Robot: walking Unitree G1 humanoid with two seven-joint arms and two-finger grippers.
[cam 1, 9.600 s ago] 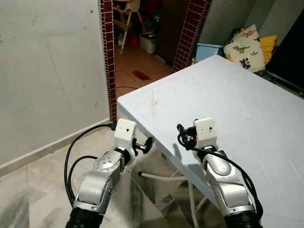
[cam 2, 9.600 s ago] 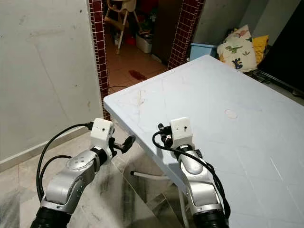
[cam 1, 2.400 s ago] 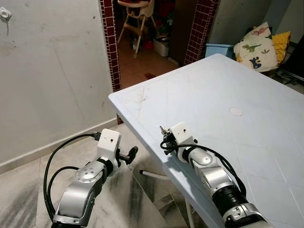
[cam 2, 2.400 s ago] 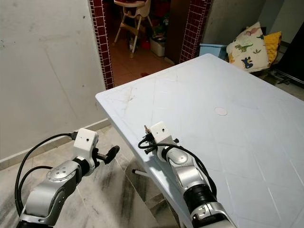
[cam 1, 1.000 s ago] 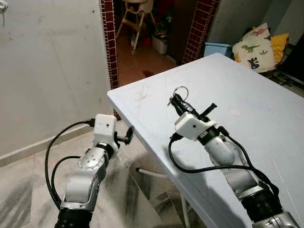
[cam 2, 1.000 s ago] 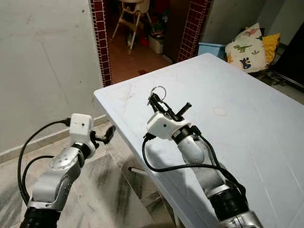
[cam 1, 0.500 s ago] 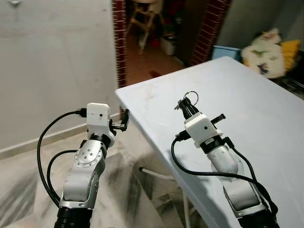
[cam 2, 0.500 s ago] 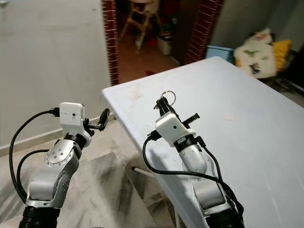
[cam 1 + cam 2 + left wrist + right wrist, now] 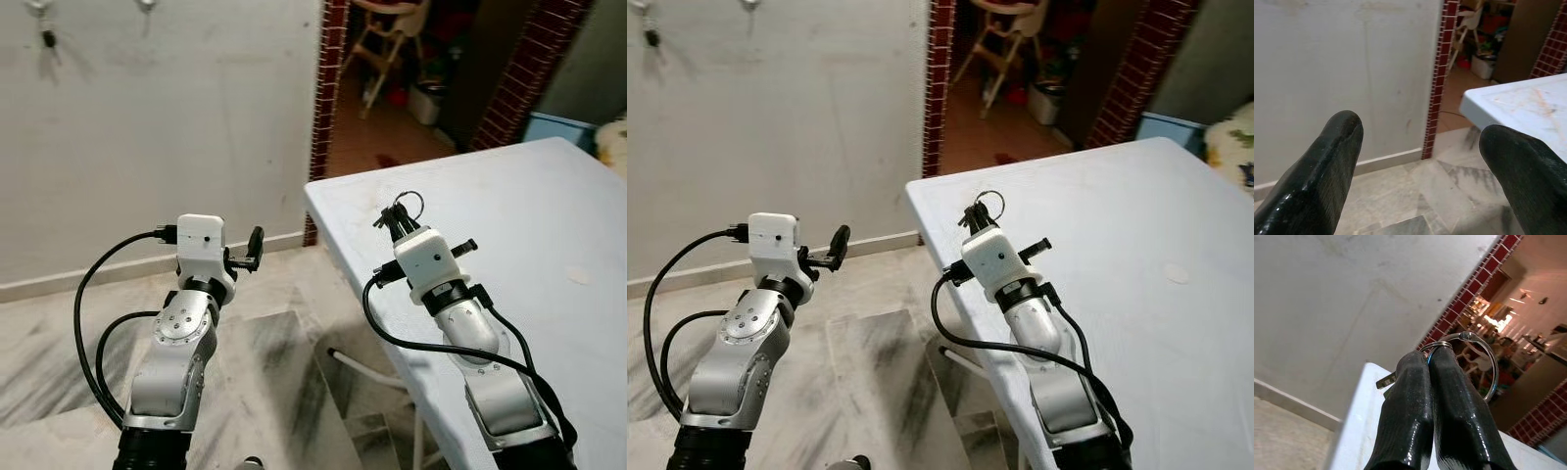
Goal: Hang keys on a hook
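Observation:
My right gripper (image 9: 396, 219) is shut on a bunch of keys, and their silver ring (image 9: 411, 204) sticks up above the fingertips (image 9: 1426, 363). It is held above the near corner of the white table (image 9: 549, 196). In the right wrist view the ring (image 9: 1484, 363) stands against the wall and doorway. Two white hooks (image 9: 41, 8) sit high on the grey wall at far left, and a small dark thing (image 9: 47, 39) hangs under one. My left gripper (image 9: 253, 248) is open and holds nothing, raised over the floor and pointing at the wall (image 9: 1352, 73).
A red brick pillar (image 9: 328, 98) edges a doorway just right of the wall, with a high chair (image 9: 392, 39) beyond it. The table's white leg bar (image 9: 362, 364) runs low under its edge. Marble floor (image 9: 59, 343) lies between me and the wall.
The camera has swung left, bringing the wall hooks into view. Since 2.4 s ago my right gripper has lifted off the table edge with the keys in it.

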